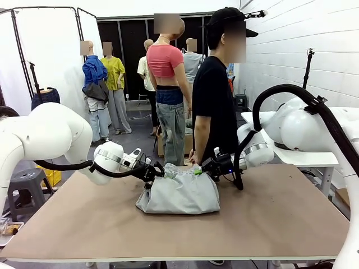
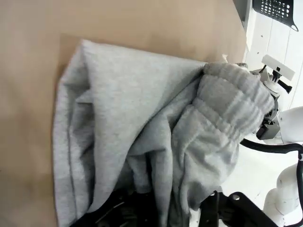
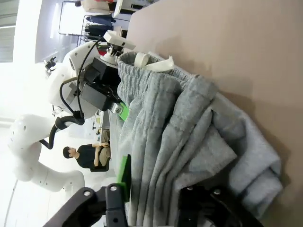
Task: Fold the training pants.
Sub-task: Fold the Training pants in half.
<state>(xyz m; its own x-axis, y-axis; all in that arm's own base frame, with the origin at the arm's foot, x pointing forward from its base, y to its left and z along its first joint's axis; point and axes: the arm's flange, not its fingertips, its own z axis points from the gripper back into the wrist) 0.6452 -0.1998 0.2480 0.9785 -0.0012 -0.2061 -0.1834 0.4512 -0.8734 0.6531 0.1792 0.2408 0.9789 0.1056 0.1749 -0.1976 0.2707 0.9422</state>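
Both my grippers, left (image 1: 157, 170) and right (image 1: 199, 168), clamp the pants (image 1: 179, 193); uneven pulling could slip the waistband free.

One training pants (image 1: 178, 194); two end effectors: left end effector (image 1: 157, 170), right end effector (image 1: 200, 167); one table (image 1: 280, 218).

Training pants (image 1: 179, 193) soft matt grey cloth, table (image 1: 280, 218) smooth matt brown, arms glossy white plastic

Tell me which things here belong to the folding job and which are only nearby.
Job: training pants, left gripper and right gripper, each releasing the waistband end.

Nearby: table, person standing behind it, grey stool.
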